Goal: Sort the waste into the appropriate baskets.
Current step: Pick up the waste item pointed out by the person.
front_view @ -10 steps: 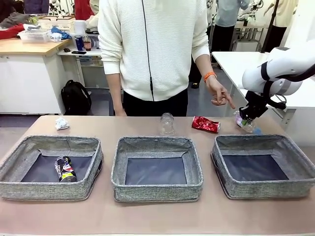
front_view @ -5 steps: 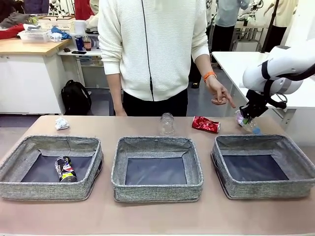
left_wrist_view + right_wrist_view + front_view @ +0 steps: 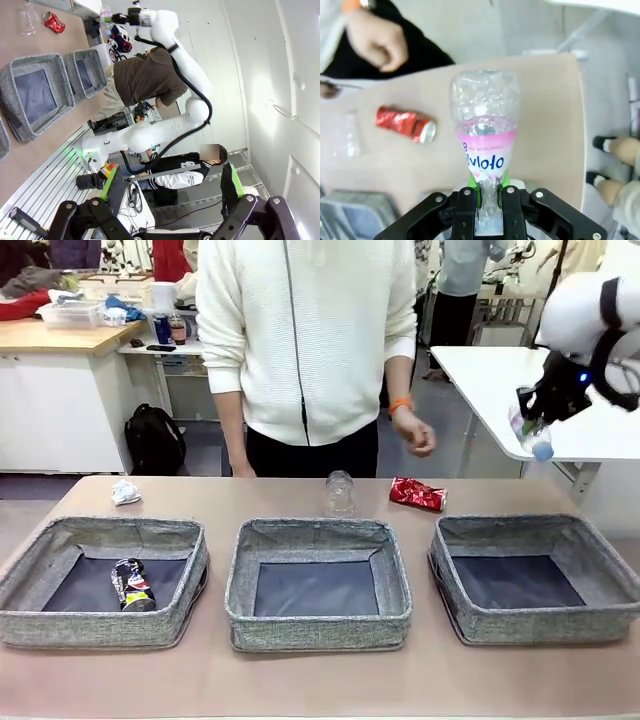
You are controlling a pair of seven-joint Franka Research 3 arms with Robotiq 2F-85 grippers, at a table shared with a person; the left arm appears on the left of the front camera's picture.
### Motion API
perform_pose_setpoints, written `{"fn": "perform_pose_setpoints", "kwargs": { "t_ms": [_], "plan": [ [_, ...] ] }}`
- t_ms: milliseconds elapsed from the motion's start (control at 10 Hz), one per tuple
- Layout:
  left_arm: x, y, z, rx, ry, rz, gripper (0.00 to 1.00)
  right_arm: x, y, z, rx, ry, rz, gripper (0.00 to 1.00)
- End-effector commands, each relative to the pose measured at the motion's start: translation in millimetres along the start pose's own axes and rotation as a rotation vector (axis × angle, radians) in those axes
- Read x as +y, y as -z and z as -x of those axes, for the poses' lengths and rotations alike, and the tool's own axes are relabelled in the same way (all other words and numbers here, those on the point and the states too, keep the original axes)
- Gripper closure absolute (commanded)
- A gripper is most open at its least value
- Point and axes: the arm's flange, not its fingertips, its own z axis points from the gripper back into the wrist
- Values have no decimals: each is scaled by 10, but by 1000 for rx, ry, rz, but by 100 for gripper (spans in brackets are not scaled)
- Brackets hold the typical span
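Observation:
My right gripper (image 3: 541, 418) hangs high above the table's far right corner, shut on a clear plastic bottle (image 3: 524, 427) with a pink label. In the right wrist view its fingers (image 3: 489, 199) pinch the neck of the bottle (image 3: 484, 125). A red can (image 3: 417, 494) and a clear cup (image 3: 340, 492) lie behind the middle basket (image 3: 318, 628). A white paper wad (image 3: 125, 491) sits at the far left. The dark can (image 3: 132, 585) lies in the left basket (image 3: 100, 632). Nothing lies in the right basket (image 3: 535, 628). My left gripper (image 3: 170, 200) is open, holding nothing.
A person in a white top stands at the far side, one hand (image 3: 414, 431) loosely curled above the table edge. A white table (image 3: 490, 375) stands behind at the right. The red can (image 3: 406, 125) and that hand (image 3: 375, 42) lie below my right wrist.
My right gripper has lifted the pink-labelled bottle off the table, up and to the right. The person's pointing hand has drawn back towards the body.

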Motion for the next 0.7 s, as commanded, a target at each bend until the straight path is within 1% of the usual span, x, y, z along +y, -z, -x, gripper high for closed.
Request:
{"fn": "perform_pose_setpoints", "kwargs": {
  "t_ms": [0,100,200,300,400,500,600],
  "plan": [
    [-32,9,-11,0,22,20,0,210,-490,783,-34,-45,40,100],
    [-32,9,-11,0,22,20,0,245,-789,1123,-73,-95,24,100],
    [-32,9,-11,0,22,20,0,220,-942,1372,-84,-121,-5,100],
    [-32,9,-11,0,22,20,0,95,-1010,1573,-69,-134,-61,100],
    [-32,9,-11,0,22,20,0,-109,-997,1652,-17,-152,-189,100],
    [-32,9,-11,0,22,20,0,253,-1023,1394,-77,-103,-12,100],
    [-32,9,-11,0,22,20,0,253,-1023,1394,-77,-103,-12,100]
  ]
}}
